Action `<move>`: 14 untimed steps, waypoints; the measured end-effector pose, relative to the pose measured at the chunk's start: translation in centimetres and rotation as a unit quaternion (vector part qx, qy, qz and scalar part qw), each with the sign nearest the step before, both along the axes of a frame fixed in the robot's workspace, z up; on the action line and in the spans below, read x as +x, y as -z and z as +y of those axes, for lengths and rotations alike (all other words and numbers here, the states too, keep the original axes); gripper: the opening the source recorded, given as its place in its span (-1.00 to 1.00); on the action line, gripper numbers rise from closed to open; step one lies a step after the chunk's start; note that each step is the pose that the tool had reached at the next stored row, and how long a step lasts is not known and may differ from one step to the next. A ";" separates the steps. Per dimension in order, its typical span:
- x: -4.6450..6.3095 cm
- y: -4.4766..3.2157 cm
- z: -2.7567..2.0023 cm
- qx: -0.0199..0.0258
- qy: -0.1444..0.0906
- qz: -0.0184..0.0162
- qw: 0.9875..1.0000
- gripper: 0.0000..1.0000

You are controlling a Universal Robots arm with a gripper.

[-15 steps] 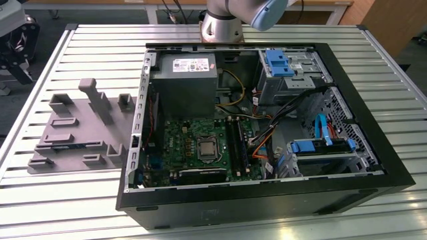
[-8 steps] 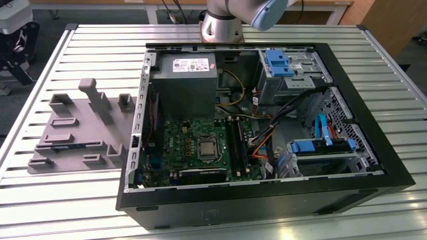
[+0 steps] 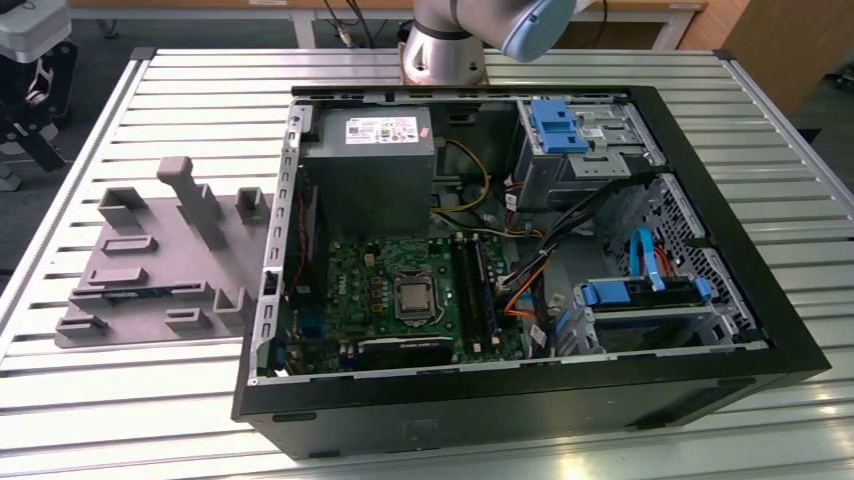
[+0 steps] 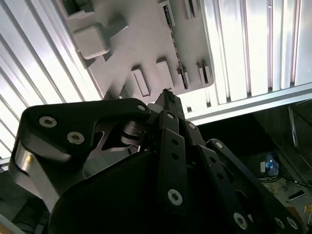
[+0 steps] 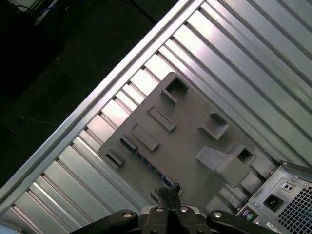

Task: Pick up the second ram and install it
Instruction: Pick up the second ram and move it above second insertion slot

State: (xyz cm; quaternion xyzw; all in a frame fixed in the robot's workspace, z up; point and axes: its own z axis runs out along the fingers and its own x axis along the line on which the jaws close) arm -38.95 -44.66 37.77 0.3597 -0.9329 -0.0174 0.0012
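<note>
The second ram (image 3: 150,291) is a slim dark-blue stick lying on edge in a slot along the near side of the grey fixture plate (image 3: 160,235), at the exterior view's left beside the open computer case. The same ram (image 5: 148,165) is a thin dark line on the fixture (image 5: 190,126) in the first wrist view. In the second wrist view, the ram (image 4: 174,41) runs along the fixture's edge. My gripper (image 5: 169,191) hangs high above the fixture, well clear of the ram, its fingers pressed together with nothing between them. One black fingertip (image 4: 168,99) is visible.
The open computer case (image 3: 534,400) lies on the slatted aluminium table (image 3: 200,90). Inside are the green motherboard (image 3: 380,290) with black memory slots (image 3: 475,285), a grey power supply (image 3: 367,165) and blue drive brackets (image 3: 627,292). The arm's base (image 3: 443,45) stands behind the case.
</note>
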 end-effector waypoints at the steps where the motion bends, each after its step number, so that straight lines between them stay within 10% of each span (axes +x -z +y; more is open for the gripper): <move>1: 0.0 0.00 0.00 0.000 -0.001 0.000 1.000 -0.79; 14: 0.0 0.00 0.00 0.000 -0.001 0.000 1.000 -0.79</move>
